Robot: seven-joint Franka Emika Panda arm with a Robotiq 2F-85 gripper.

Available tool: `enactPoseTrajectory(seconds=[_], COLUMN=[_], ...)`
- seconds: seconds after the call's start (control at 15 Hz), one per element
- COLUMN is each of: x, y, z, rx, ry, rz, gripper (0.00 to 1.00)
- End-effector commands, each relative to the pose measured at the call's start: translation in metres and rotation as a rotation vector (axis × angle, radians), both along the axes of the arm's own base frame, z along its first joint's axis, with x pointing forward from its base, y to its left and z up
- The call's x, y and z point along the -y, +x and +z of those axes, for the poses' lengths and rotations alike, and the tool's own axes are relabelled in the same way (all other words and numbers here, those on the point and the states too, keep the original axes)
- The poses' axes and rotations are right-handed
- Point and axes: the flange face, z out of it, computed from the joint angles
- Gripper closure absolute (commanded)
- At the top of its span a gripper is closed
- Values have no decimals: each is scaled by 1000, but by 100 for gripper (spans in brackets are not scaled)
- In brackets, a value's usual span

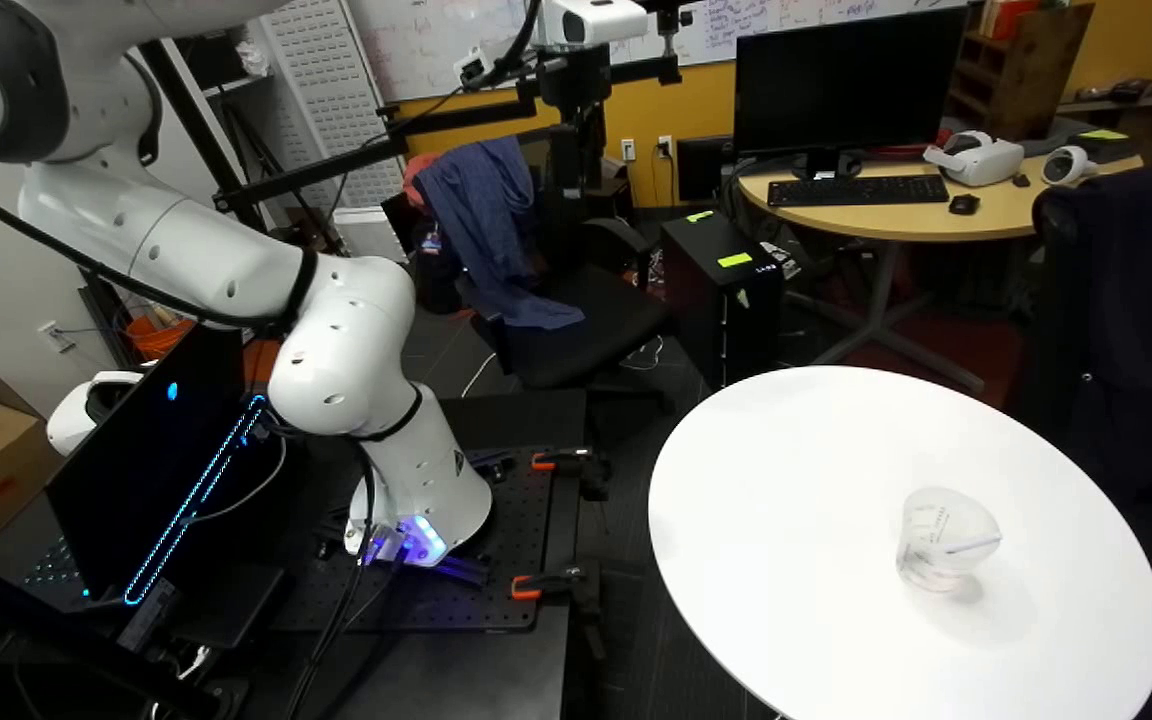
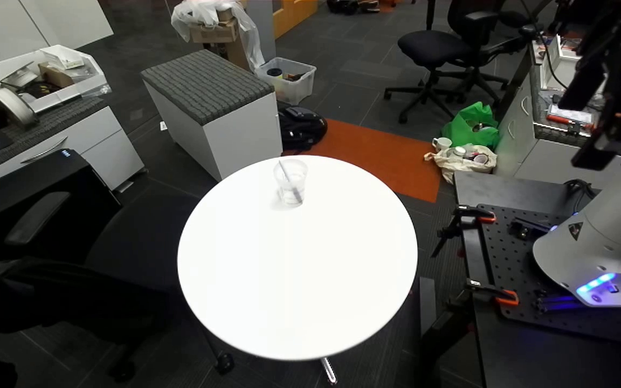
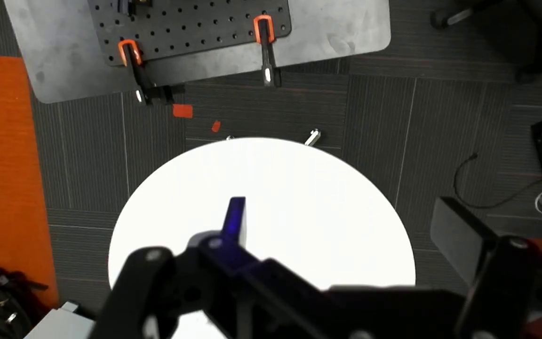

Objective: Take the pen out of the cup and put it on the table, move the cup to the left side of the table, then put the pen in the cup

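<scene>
Pen [image 2: 294, 189]: since it's leaning in the clear cup [image 1: 939, 528] on the table [image 2: 297, 269], we could easily tip both with a crooked grab.
Fingers [image 3: 455, 238]: spread wide, nothing between them.

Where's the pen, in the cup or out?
In: both exterior views show the pen slanting inside the clear cup.

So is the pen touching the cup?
Touching. In an exterior view, the pen leans at a slant inside the cup, with nothing else propping it up.
</scene>
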Motion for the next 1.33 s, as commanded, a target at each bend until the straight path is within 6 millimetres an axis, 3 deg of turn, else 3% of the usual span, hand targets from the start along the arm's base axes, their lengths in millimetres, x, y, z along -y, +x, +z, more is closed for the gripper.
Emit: enactPoseTrajectory(seconds=[0.0, 0.4, 1.27], x=[19, 53, 120], y=[11, 41, 88], z=[6, 2, -43], rx=[86, 217, 421], ry=[3, -19, -76], rz=[-55, -134, -246], gripper=[0, 0, 0])
